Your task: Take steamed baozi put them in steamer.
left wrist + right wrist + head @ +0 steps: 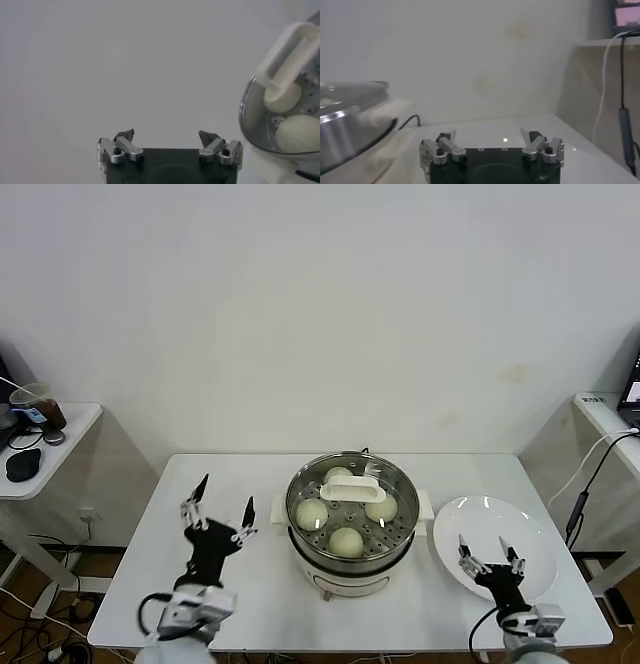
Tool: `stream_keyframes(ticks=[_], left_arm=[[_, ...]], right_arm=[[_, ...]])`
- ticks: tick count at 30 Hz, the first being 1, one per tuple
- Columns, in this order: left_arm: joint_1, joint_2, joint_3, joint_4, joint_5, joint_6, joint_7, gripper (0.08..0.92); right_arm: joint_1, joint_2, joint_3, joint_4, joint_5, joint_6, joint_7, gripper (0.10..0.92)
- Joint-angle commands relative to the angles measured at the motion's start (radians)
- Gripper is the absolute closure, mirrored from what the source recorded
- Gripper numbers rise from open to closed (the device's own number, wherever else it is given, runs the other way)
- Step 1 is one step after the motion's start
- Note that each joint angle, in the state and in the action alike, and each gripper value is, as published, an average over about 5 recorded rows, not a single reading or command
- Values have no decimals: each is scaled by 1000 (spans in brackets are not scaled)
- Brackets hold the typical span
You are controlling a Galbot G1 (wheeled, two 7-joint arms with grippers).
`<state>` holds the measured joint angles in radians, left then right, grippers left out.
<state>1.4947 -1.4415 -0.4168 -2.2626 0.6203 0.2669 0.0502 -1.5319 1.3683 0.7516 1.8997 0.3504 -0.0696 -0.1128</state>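
Steamed baozi (346, 540), four in all, sit on the perforated floor of the steamer (300, 536) at the middle of the white table (250, 604), with the glass lid (352, 488) and its cream handle already resting over them. The left gripper (220, 506) stands just left of the pot, raised off the tabletop, its fingers spread wide and holding nothing; its wrist view shows the same parted fingers, with the lid's handle and two buns under the glass close by. The right gripper (491, 550) hovers over the near edge of the flat white plate (520, 529) on the pot's right, its fingers equally wide apart and empty. No bun is visible on that plate, and none lies loose on the table. On this evidence the loading appears complete: every bun seen is inside the pot, the lid is on, and neither arm carries anything. What may be left is only for both arms to draw clear of the pot. A side table (60, 444) with a cup and dark objects stands well apart at the far left, and cables hang near the right edge of the scene.
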Motion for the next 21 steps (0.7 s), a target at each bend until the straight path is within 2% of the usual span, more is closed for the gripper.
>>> stream_keyframes(ticks=[1,7,14,21], left_arm=[[196,-14,-229,132,-599,-323,-96,177],[225,6,-213,140,-651,-257,-51,177],[268,12,-188,74,-655,-225,-22,177],[295,1,-169,29,-652,-197,-26,177]], right_arm=[[-94,19,-21,58,-37,7,-2,203],[-116,47,10,82,-77,-40,-12,203],[-139,75,32,114,-118,-65,-18,203],[-180,75,51,166,-140,-101,-24,203]])
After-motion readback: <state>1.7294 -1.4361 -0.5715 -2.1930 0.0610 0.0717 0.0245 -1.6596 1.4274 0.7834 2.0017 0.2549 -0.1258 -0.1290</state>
